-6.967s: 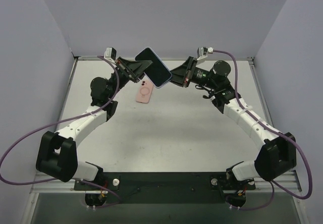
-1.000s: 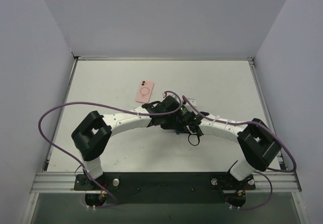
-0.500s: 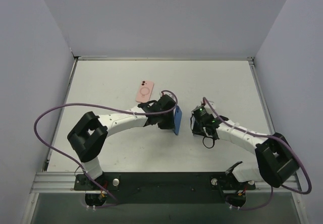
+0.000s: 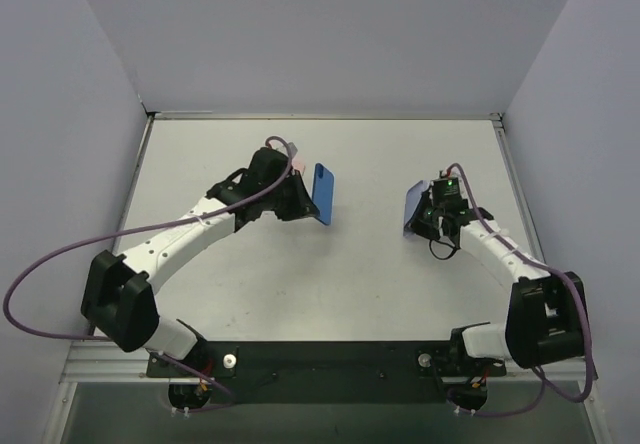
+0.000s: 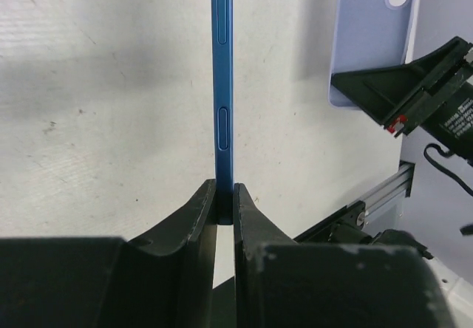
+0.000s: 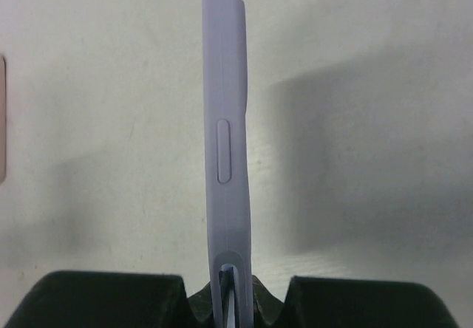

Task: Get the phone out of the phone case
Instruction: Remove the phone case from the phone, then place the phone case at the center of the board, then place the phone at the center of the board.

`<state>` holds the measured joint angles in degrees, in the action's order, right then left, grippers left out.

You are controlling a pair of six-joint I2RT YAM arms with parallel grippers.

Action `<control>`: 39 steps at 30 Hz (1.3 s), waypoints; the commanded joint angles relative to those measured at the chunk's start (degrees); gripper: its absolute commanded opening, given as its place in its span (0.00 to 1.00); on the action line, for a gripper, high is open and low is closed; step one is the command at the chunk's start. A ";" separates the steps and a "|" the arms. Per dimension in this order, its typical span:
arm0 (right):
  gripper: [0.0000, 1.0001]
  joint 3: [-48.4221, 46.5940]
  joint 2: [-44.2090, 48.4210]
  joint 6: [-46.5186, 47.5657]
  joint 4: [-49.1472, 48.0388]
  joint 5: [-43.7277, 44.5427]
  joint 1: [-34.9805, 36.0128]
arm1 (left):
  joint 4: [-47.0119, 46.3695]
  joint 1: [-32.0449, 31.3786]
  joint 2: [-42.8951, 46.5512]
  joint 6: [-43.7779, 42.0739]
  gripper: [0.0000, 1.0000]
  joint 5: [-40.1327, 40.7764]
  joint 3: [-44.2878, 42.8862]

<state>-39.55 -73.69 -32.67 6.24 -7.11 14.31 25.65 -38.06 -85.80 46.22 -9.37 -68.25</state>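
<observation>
Left gripper (image 5: 225,195) clamps the blue phone (image 5: 223,84) by its flat faces, edge-on above the table (image 5: 89,121) — rigid, slick, probably fragile, so squeeze the faces. Right gripper (image 6: 230,280) pinches the empty lavender case (image 6: 225,121) — soft, light, well apart.

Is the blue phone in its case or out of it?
Out. The left hand pinches the bare blue phone; the right hand holds the lavender case, well apart from it.
</observation>
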 commanded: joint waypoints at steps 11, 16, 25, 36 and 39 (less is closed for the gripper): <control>0.26 -21.44 -27.36 -5.83 -8.00 -18.90 -23.44 | 1.51 18.88 10.47 -7.02 0.00 -13.13 3.55; 0.76 -20.39 -25.20 -6.63 -1.95 -10.05 -25.03 | 0.98 27.15 12.23 -7.54 0.00 -15.68 7.77; 0.86 -9.26 -9.12 -4.51 7.91 5.27 -23.10 | -5.87 37.71 6.53 -6.84 0.00 -15.25 12.96; 0.85 3.07 8.64 -4.51 9.40 0.70 -9.22 | -18.62 44.83 -14.21 -11.59 0.00 -28.34 11.83; 0.85 4.65 10.76 -4.43 10.72 0.96 -7.54 | -17.13 45.01 -16.41 -12.11 0.00 -23.97 10.60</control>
<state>-36.80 -65.56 -37.12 13.56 -6.85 5.32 11.05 6.72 -100.40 35.99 -33.69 -54.15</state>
